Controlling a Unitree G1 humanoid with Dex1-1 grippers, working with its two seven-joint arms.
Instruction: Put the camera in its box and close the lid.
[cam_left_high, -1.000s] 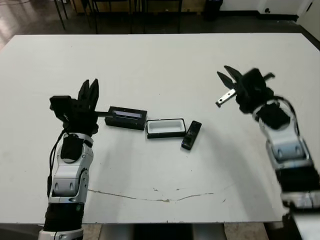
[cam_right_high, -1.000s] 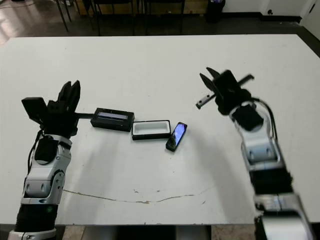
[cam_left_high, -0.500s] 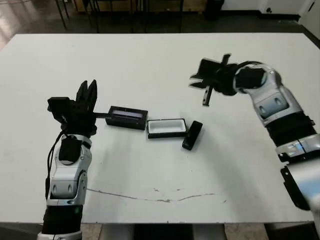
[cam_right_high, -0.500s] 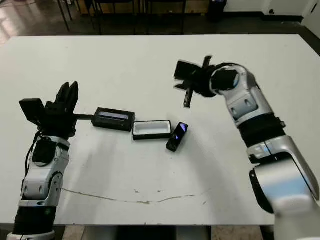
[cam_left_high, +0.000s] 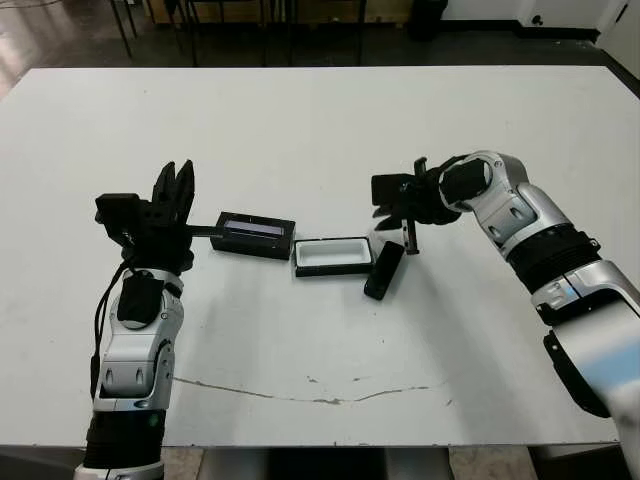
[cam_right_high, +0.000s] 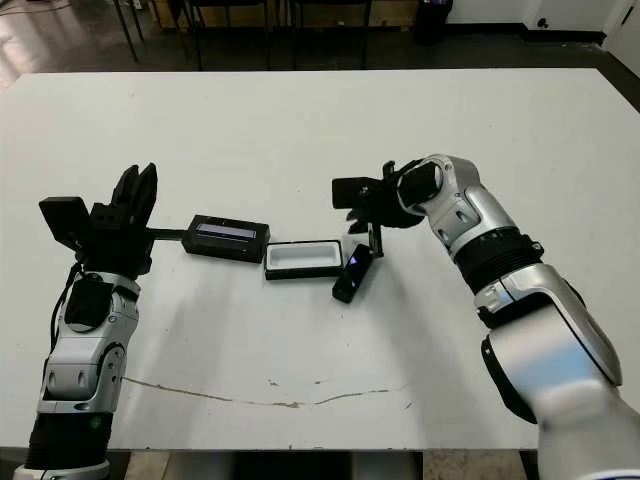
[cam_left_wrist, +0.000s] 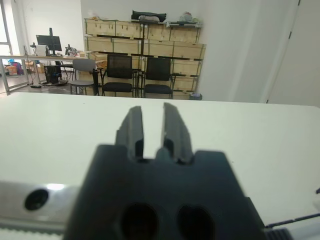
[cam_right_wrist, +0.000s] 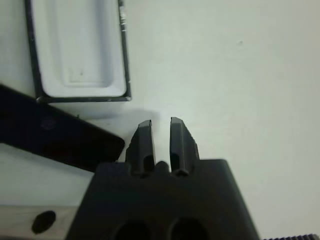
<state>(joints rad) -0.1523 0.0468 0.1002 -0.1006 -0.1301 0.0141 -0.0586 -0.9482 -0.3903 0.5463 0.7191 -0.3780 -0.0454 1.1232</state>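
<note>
The camera, a slim glossy black bar, lies slanted on the white table against the right end of its box, an open black tray with white lining. The lid, a black slab with a pale strip, rests just left of the box. My right gripper hovers over the camera's far end, pointing down; in the right wrist view the right gripper is shut and holds nothing, beside the camera and the box. My left gripper points forward, about level, shut and holding nothing, left of the lid.
A thin cracked line runs across the table near its front edge. Chair legs stand on the dark floor beyond the far edge. The left wrist view shows chairs and stacked crates past the table.
My right arm has swung from the table's right side leftward and down, turning its gripper to point at the camera's far end. The left arm, camera, box and lid stay put.
</note>
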